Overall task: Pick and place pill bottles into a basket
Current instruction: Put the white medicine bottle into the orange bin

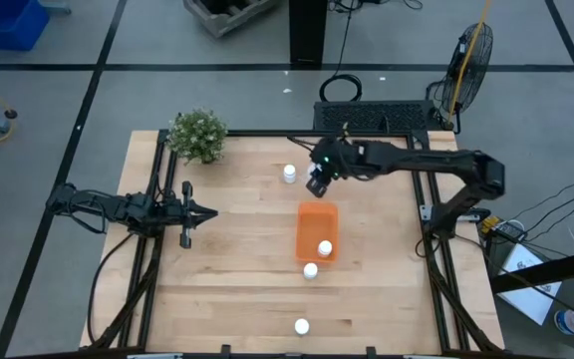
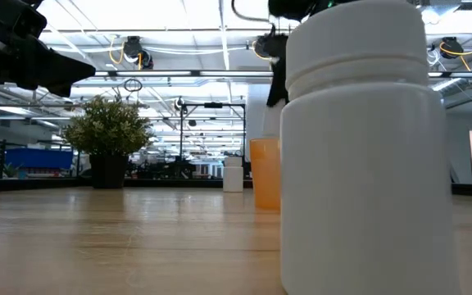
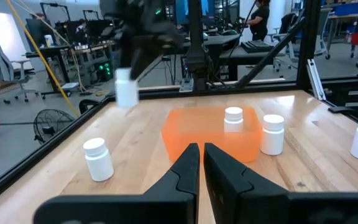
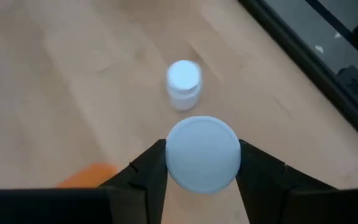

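The counter (image 1: 227, 249) is a pale wooden top in a dark metal frame, standing on a grey floor crossed by dark lines. A bushy potted plant (image 1: 198, 135) sits at its far left corner. Beyond the far edge stand a black keyboard-like tray (image 1: 375, 116) and a floor fan (image 1: 469, 55). The low view looks across the wood into a large workshop with ceiling strip lights and racks. A person (image 3: 259, 18) stands far back in the left wrist view.

The orange basket (image 1: 317, 221) lies near the middle of the counter, with one pill bottle (image 1: 325, 248) standing inside at its near end. A second bottle (image 1: 310, 270) stands just outside that near end. A third (image 1: 302, 326) stands close to the counter's front edge, filling the low view. A fourth (image 1: 289, 174) stands beyond the basket's far end.

The right hand (image 1: 316, 182) is raised above the counter just beyond the basket's far edge, its fingers (image 4: 146, 169) closed around a fifth bottle (image 4: 203, 153), cap showing between them. The left hand (image 1: 208, 211) waits over the counter's left side, fingers (image 3: 188, 168) nearly together and holding nothing.
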`<state>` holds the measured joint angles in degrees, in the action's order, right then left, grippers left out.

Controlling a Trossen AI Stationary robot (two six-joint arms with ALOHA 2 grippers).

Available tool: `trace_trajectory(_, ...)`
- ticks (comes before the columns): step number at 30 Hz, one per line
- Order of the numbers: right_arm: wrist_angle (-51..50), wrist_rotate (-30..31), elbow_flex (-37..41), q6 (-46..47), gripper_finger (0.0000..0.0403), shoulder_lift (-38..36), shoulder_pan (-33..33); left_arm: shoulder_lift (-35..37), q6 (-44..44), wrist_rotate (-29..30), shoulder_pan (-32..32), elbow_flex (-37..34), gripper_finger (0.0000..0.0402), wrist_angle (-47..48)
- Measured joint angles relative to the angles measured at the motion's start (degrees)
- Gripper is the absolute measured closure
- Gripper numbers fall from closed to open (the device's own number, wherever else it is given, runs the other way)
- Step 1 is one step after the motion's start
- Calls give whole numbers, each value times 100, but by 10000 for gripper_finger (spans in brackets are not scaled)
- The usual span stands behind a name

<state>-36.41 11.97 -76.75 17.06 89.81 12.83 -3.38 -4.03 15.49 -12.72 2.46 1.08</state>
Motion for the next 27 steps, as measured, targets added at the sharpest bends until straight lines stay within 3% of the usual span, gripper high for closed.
trace_trajectory(10, -242, 284, 4, 638, 256, 103, -1245, 2, 0, 0, -1, 0, 371, 0)
trace_trajectory(19, -144, -148, 7, 686, 256, 735, -1334, 0, 0, 0, 1, 0, 371, 7)
trace_trajectory(27, -111, -175, 7, 732, 256, 1153, -1334, 2, 0, 0, -1, -2, 371, 9)
